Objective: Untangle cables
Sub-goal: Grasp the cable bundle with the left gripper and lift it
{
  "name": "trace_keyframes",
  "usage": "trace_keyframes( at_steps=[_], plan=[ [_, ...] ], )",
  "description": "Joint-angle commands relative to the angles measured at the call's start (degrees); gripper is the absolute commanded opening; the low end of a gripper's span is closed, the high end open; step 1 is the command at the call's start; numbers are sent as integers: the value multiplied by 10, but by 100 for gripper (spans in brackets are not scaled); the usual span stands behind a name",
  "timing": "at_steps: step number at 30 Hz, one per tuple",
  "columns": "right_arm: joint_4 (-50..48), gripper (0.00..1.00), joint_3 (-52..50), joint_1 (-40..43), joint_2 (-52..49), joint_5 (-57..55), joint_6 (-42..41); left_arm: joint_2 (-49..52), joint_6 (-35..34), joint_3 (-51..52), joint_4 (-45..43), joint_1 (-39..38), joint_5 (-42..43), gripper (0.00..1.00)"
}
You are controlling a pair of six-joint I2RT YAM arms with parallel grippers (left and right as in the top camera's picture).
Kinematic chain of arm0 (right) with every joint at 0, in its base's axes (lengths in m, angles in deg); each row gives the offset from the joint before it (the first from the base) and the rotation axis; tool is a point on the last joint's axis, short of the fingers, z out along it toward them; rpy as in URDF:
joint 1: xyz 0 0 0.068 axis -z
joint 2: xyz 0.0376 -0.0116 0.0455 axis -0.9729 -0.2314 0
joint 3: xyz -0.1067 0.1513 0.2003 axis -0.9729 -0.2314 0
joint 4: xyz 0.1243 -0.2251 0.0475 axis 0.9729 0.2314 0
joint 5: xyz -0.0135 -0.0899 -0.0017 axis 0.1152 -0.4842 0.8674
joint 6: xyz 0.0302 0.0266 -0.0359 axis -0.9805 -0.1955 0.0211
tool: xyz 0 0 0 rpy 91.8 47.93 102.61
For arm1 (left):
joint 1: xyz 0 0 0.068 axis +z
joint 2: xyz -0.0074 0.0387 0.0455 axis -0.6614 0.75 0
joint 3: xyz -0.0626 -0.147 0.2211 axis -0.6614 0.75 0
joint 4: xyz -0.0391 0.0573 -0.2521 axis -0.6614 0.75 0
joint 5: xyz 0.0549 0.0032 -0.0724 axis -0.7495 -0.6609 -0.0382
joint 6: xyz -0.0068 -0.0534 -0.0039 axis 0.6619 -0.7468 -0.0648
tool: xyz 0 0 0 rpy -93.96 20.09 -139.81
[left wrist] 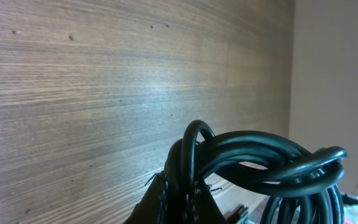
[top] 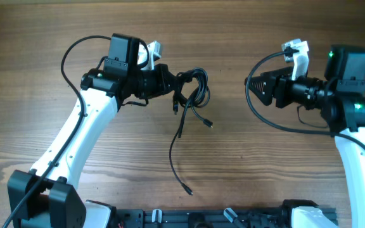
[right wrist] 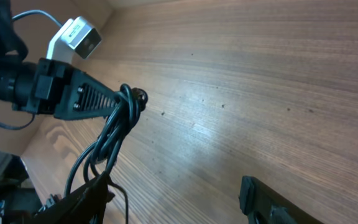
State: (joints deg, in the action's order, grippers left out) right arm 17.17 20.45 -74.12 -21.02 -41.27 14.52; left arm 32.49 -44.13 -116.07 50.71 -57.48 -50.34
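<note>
The cables [top: 194, 88] are thin black cords bunched in loops at the table's middle. Loose ends trail toward the front, one to a plug [top: 208, 123] and a longer one to a plug [top: 187, 190]. My left gripper [top: 177, 82] is shut on the bunch at its left side. In the left wrist view the jaws [left wrist: 180, 194] pinch the cords, and the loops [left wrist: 263, 163] bulge to the right. My right gripper [top: 251, 88] is open and empty, apart from the bunch on its left. In the right wrist view its fingers [right wrist: 173, 198] are spread wide, and the cables [right wrist: 118, 127] hang from the left gripper [right wrist: 89, 98].
Thick black wires arc from both white arms [top: 75, 145] [top: 360, 158]. A black rail with fittings [top: 220, 218] runs along the table's front edge. The wooden table [top: 277, 171] ends at a pale edge in the left wrist view [left wrist: 334, 74].
</note>
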Motion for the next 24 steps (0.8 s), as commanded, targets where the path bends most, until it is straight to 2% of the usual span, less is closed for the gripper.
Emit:
trace_keyframes(
  at_steps=[1, 9, 24],
  plan=[
    [16, 70, 10, -3, 6, 5, 28, -14, 19, -1, 7, -2, 35, 4],
    [23, 70, 10, -3, 6, 5, 53, -14, 21, -1, 20, -2, 55, 4],
    [22, 70, 10, -46, 6, -4, 75, -19, 104, -1, 75, -2, 105, 4]
  ],
)
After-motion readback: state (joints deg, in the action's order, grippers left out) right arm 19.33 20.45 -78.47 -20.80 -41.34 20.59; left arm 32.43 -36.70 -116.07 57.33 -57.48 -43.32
